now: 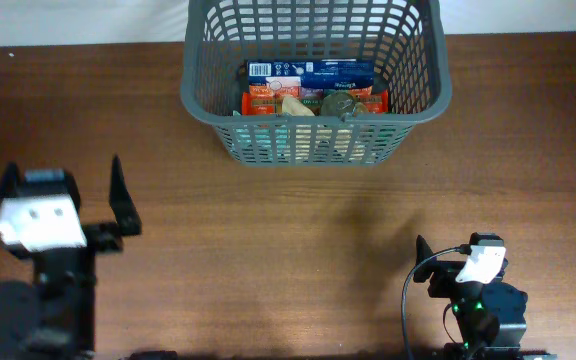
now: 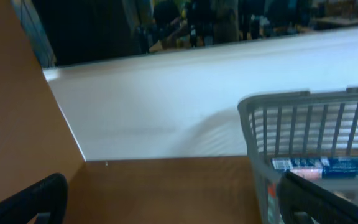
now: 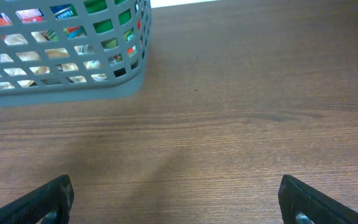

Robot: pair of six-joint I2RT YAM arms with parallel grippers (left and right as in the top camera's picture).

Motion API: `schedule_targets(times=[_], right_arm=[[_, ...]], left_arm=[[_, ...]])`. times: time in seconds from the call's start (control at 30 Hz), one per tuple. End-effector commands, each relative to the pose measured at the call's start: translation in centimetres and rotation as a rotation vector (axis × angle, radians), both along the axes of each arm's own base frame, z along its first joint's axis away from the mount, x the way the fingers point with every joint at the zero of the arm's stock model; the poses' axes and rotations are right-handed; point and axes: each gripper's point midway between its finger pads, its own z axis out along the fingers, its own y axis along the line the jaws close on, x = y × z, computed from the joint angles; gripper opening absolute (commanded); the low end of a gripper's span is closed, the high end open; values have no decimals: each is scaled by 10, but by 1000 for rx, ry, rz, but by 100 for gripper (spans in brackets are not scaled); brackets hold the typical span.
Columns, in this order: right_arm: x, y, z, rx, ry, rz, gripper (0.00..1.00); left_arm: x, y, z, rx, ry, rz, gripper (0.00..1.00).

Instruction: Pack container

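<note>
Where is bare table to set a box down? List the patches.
Widest: the table strip between the basket front wall and the open left hand and right hand. Also bare: the table on the left and on the right of the basket. Crowded: the basket floor, covered with groceries.

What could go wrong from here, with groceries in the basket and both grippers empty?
1. The basket seems to stand close to the far edge of the table. An arm reaching in could nudge it farther back, perhaps over that edge.
2. The left gripper and right gripper are both wide open. On a reach into the basket, spread fingers could catch on its slotted walls or thick rim.
</note>
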Motion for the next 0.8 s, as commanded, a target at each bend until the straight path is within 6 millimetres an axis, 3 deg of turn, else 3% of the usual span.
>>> schedule_targets(times=[0.0, 0.23, 0.63, 0.77], right_arm=[[0, 2, -1, 10, -5, 8, 99], [0, 2, -1, 10, -5, 8, 99], [0, 2, -1, 10, -5, 8, 99], [0, 2, -1, 10, -5, 8, 99]], left_arm=[[-1, 3, -41, -8, 32, 18, 99], [-5, 3, -104, -8, -20, 17, 99], [3, 3, -188, -7, -159, 16, 99], [10, 4, -217, -8, -112, 19, 99]])
